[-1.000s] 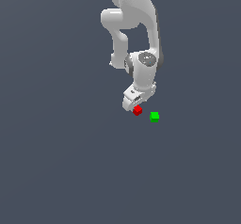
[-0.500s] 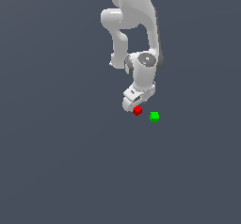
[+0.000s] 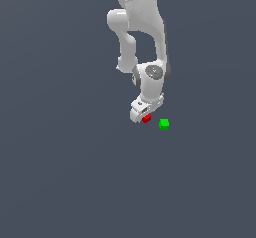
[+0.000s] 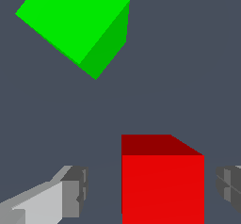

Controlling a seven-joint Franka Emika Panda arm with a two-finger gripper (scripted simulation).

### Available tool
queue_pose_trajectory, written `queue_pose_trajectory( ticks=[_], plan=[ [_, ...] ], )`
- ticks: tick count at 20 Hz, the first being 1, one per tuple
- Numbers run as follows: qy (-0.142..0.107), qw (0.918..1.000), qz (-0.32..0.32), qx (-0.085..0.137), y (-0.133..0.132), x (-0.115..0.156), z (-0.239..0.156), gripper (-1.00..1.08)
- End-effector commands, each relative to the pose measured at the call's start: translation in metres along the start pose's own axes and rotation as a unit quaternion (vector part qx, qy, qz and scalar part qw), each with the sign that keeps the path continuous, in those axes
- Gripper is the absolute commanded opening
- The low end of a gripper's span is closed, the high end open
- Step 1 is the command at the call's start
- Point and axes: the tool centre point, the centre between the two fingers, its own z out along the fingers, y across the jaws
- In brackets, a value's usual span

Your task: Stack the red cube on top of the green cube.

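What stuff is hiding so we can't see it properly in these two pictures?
- Small bright-red cube: its lower part is cut off by the wrist view's edge; in the exterior view the white end effector covers part of it.
- End effector's fingertips: too tiny in the exterior view, cut off in the wrist view.
- Small bright-green cube: its underside is out of sight in both views.

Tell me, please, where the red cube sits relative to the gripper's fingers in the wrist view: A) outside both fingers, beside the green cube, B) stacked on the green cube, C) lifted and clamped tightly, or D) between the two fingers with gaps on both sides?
D: the red cube sits between the two fingers of the gripper, a visible gap on each side, apart from the green cube.
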Motion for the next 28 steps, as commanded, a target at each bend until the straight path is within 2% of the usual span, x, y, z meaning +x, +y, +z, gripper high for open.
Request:
queue_pose_trajectory(
  ticks=[1,5,6,19,28],
  plan=[
    [0.0,1.0,0.0,0.0,0.0,0.0,0.008,1.0],
    [0.0,1.0,0.0,0.0,0.001,0.0,0.012,1.0],
    [0.0,1.0,0.0,0.0,0.001,0.0,0.012,-1.0],
    [0.0,1.0,0.001,-0.001,0.001,0.0,0.009,-1.0],
    [0.0,1.0,0.001,-0.001,0.001,-0.001,-0.025,-1.0]
  ],
)
